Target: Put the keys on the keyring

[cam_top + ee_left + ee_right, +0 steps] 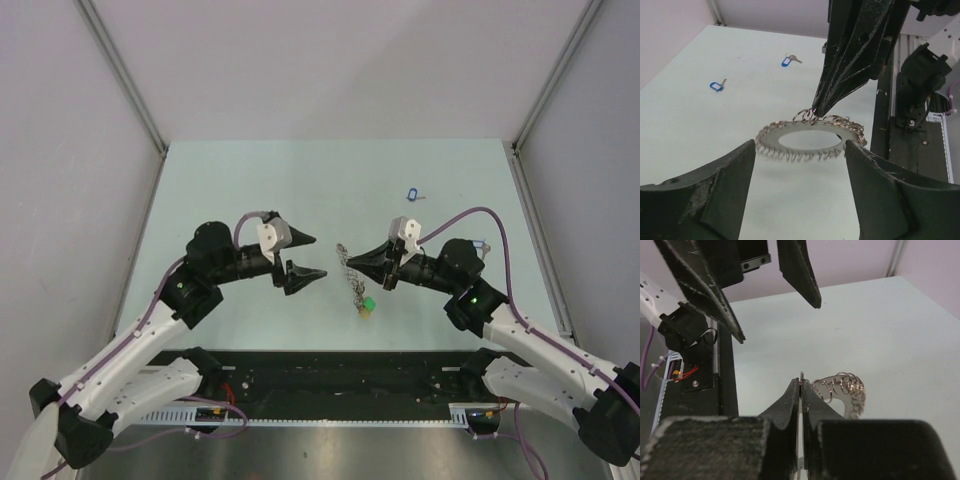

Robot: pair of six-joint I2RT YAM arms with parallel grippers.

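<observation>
My right gripper (354, 263) is shut on the rim of the keyring (352, 283) and holds it above the table, with green and yellow tags (367, 306) hanging below. The right wrist view shows the closed tips (801, 384) pinching the ring (847, 390). My left gripper (312, 257) is open and empty, facing the ring from the left. In the left wrist view the ring (771, 138) floats just beyond my open left gripper (800, 165). Two blue-tagged keys (716, 86) (786, 61) lie on the table. Both show in the top view (413, 194).
A black rail with cables (330, 375) runs along the near edge. Metal frame posts (130, 90) stand at the table's back corners. The pale green table (250, 180) stretches behind the grippers.
</observation>
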